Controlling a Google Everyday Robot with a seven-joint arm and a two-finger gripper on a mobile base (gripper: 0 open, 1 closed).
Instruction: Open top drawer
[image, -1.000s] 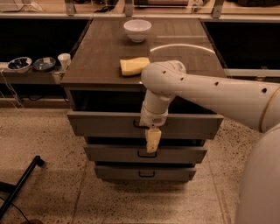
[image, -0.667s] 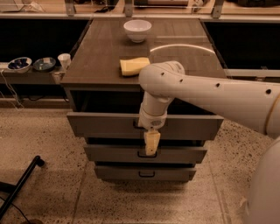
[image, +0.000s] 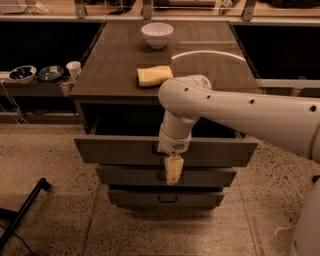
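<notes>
The top drawer (image: 115, 151) is the widest of three grey drawers under a dark wooden counter (image: 120, 65). It stands pulled out toward me, its flat front ahead of the two narrower drawers below. Its small black handle is mostly hidden behind my wrist at the centre of the front. My gripper (image: 173, 170) hangs straight down in front of that drawer front, its pale fingers reaching over the middle drawer (image: 130, 176). The white arm comes in from the right.
A yellow sponge (image: 154, 75) and a white bowl (image: 157, 34) sit on the counter. A low shelf at left holds bowls (image: 22, 73) and a white cup (image: 73, 68). The bottom drawer (image: 165, 198) is below. A black leg (image: 25, 210) crosses the speckled floor at lower left.
The top drawer front has come slightly further out toward me, and the gripper has moved with it a little toward the camera.
</notes>
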